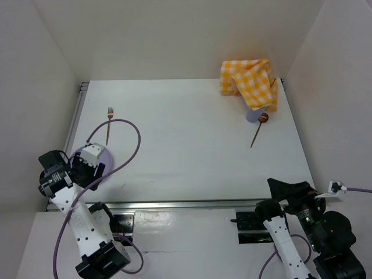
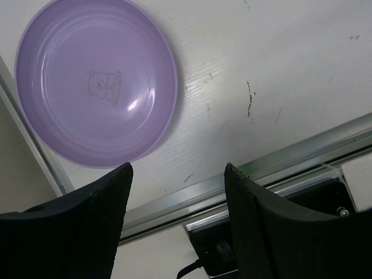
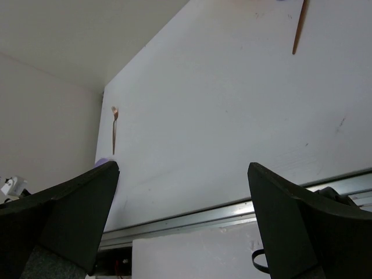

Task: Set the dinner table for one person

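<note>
The dinner table (image 1: pixel 192 145) is a large white top with a metal rail (image 1: pixel 192 204) along its near edge. A purple plate (image 2: pixel 96 81) with a bear drawing lies at its near left corner (image 1: pixel 108 156). My left gripper (image 2: pixel 177 174) is open and empty, above the rail just beside the plate (image 1: pixel 78 168). A copper fork (image 1: pixel 108 123) lies beyond the plate. A copper spoon (image 1: pixel 259 129) lies at the far right, next to a lavender cup (image 1: pixel 254 114) half covered by a yellow checked cloth (image 1: pixel 249 83). My right gripper (image 3: pixel 181 168) is open and empty at the near right (image 1: pixel 282 187).
White walls close in the table on the left, back and right. A purple cable (image 1: pixel 131 145) loops from the left arm over the table's near left part. The right wrist view shows the fork (image 3: pixel 114 128) far off and the spoon handle (image 3: pixel 299 29).
</note>
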Available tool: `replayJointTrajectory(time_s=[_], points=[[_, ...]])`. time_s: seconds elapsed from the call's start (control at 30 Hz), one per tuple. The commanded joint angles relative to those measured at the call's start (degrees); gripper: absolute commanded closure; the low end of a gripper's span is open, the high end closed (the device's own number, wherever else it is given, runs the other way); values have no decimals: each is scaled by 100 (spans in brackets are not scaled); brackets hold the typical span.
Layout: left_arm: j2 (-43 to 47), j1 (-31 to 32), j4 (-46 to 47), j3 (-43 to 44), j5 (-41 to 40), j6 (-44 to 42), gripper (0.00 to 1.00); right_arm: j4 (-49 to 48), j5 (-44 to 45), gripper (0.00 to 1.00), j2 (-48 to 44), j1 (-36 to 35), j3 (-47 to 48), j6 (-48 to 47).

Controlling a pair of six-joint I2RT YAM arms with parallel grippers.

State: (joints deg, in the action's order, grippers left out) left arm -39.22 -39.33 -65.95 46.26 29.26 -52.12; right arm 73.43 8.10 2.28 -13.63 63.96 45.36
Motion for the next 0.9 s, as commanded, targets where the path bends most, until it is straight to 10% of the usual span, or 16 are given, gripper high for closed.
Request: replayJointTrajectory(time_s=[0.0, 0.4, 0.67, 0.87], points=[[46, -4, 82, 59, 133, 88, 28, 119, 131, 0, -61, -8, 90, 16], [-672, -4, 901, 1024, 298, 1539, 0, -732, 315, 0, 1764, -8, 634, -1107], [-2585, 188, 988, 2824, 713, 1739, 0, -2347, 1694, 0, 4749, -8, 1495, -1961], [-3925, 1222, 1126, 4198, -717, 2047, 5, -2949, 1643, 0, 8085, -8, 3619, -2769]])
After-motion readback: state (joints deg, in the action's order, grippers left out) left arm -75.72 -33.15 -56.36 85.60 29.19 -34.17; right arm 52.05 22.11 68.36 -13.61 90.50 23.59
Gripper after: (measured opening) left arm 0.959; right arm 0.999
